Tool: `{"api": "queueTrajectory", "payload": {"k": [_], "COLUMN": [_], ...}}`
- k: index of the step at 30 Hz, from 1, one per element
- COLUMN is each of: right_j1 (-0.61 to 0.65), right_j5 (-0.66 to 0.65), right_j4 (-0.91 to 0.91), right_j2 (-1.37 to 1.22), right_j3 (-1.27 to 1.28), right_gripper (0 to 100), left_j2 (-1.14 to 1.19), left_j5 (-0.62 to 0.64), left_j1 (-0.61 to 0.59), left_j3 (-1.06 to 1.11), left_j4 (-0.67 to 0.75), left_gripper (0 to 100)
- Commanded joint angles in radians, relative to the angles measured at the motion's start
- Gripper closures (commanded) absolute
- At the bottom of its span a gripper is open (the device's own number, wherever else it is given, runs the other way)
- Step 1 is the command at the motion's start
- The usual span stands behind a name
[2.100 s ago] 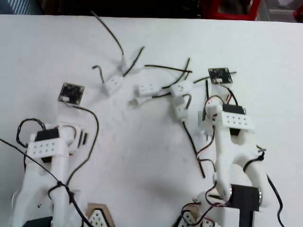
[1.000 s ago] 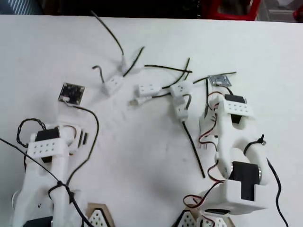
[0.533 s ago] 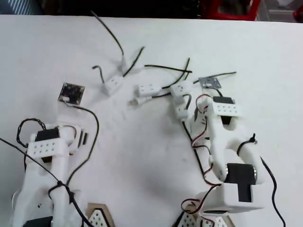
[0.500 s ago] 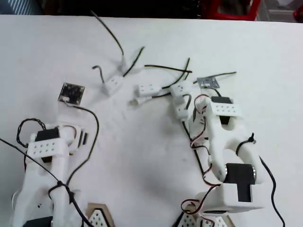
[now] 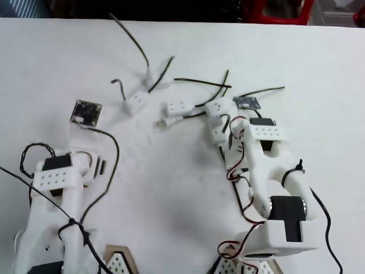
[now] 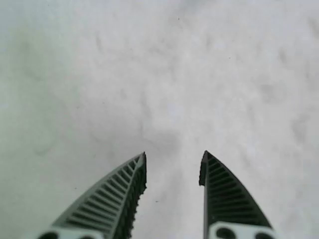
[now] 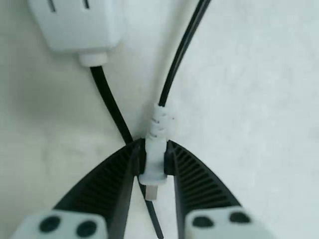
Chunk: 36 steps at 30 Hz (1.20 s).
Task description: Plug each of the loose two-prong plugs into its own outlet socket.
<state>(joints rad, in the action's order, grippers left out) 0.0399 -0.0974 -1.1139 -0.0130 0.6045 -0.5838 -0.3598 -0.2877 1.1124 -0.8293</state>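
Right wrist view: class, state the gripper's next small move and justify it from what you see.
Probably a small lift. The right gripper is shut on the white plug, which sits close against a black cable; raising it clears that cable before carrying it to the socket.

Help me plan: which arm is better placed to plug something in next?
Right. The right hand is shut on a plug, with an outlet close by; the left hand is open over the table.
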Motion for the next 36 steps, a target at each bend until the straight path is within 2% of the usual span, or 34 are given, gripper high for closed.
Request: {"api": "queueTrajectory", "payload": {"k": [1,8,18,22,29,36], "right_j1": [0.004,0.005,0.005,0.004,0.004,0.059], "right_j5": [0.0,0.0,-0.002,-0.003,-0.002,-0.002], "right_j4": [-0.041,-0.148,-0.177,-0.274,-0.518,-0.501], "right_j2": [0.016,0.007,0.015,0.054,0.328,0.745], "right_j3": [-0.026,-0.091,-0.101,-0.164,-0.29,-0.238], "right_gripper": [98.1,93.9,98.1,98.1,98.1,98.1], "left_j2": [-0.031,-0.031,-0.031,-0.031,-0.031,-0.031], "left_j5": [0.003,0.003,0.003,0.003,0.003,0.003], "left_j1": [-0.012,-0.012,-0.012,-0.012,-0.012,-0.012], "left_j3": [0.002,0.002,0.002,0.002,0.002,0.002], "left_j4": [0.015,0.015,0.015,0.015,0.015,0.015], "left_gripper": [81,81,81,81,81,81]}}
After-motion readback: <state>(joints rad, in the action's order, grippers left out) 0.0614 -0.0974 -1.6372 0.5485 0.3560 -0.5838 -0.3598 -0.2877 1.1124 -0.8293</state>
